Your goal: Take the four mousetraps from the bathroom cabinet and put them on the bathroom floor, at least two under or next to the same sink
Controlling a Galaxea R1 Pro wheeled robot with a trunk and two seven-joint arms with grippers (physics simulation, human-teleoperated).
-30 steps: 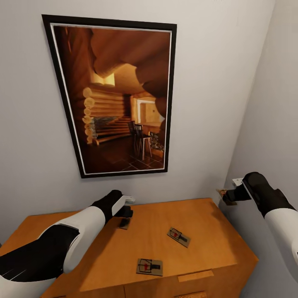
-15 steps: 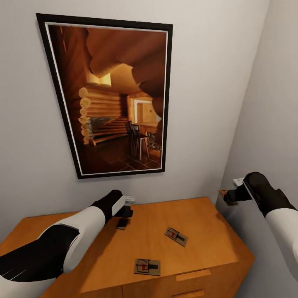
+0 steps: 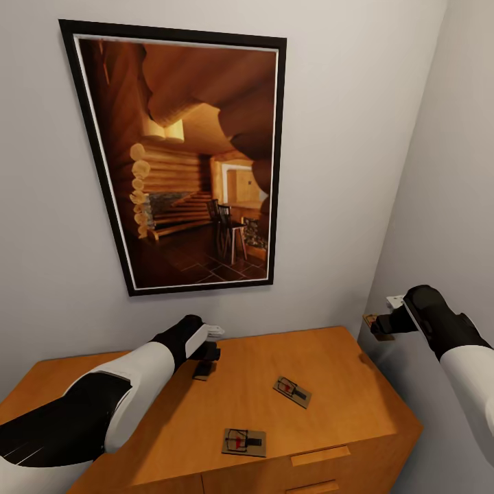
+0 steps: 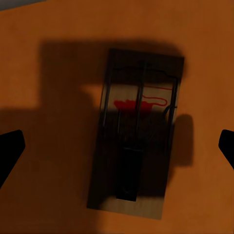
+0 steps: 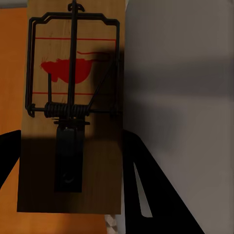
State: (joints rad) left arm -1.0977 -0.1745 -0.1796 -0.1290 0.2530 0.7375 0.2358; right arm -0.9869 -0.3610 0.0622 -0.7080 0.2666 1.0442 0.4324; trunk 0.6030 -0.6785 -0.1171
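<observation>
On top of the orange-brown cabinet point(image 3: 322, 357) lie three mousetraps: one near the middle point(image 3: 293, 392), one by the front edge point(image 3: 244, 442), and one at the back point(image 3: 203, 371), right under my left gripper point(image 3: 206, 356). In the left wrist view that mousetrap point(image 4: 139, 131) lies flat between the spread fingertips point(image 4: 9, 151), so the left gripper point(image 4: 117, 146) is open. My right gripper point(image 3: 379, 328) hovers off the cabinet's right end beside the side wall, shut on another mousetrap point(image 3: 371, 320). In the right wrist view this mousetrap point(image 5: 73, 112) is clamped in the right gripper point(image 5: 73, 165).
A large framed picture point(image 3: 185, 158) of a log cabin room hangs on the back wall above the cabinet. A pale side wall point(image 3: 446, 206) stands close on the right. Drawer handles point(image 3: 320, 455) show on the cabinet's front.
The head view has shifted slightly. Both arms hold almost still: the left over the back mousetrap, the right with its mousetrap near the wall.
</observation>
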